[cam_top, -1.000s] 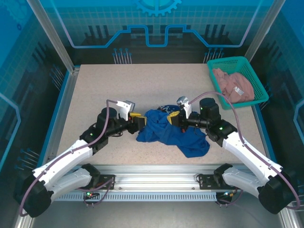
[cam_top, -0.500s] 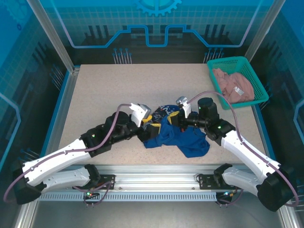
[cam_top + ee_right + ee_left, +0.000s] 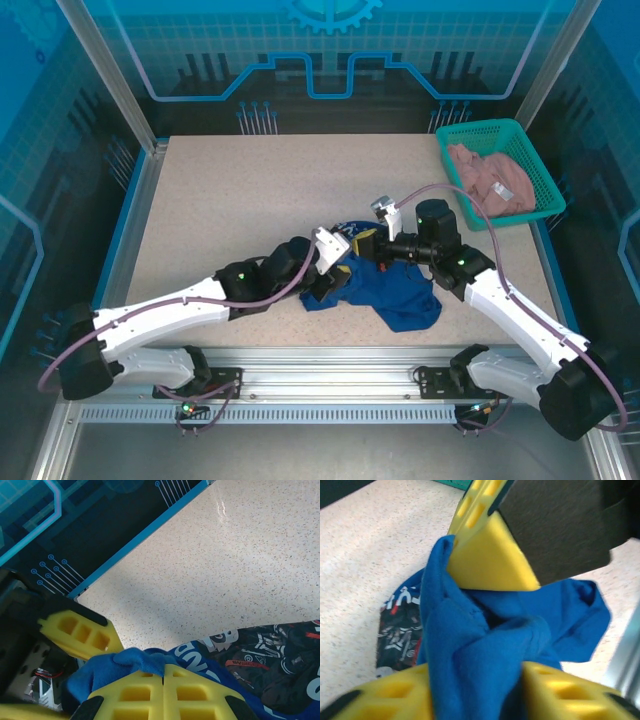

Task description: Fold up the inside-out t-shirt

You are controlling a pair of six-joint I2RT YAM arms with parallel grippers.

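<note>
left arm point(image 3: 180, 310) stretched forward, fingers point(image 3: 490, 560) pinching t-shirt point(image 3: 400, 290)

Top camera looks down from behind; 2 wrist cameras sit close, all sharing the t-shirt point(image 3: 405, 295).

The white-and-black left arm point(image 3: 170, 315) stretches low and far toward the centre. Its left gripper point(image 3: 342, 268) has its yellow fingers point(image 3: 490, 560) partly closed around a bunch of royal blue cotton t-shirt point(image 3: 470, 645). The right arm point(image 3: 520, 320) bends inward, and the right gripper point(image 3: 162, 677) pinches the same cloth with its fingers pressed together.
</note>
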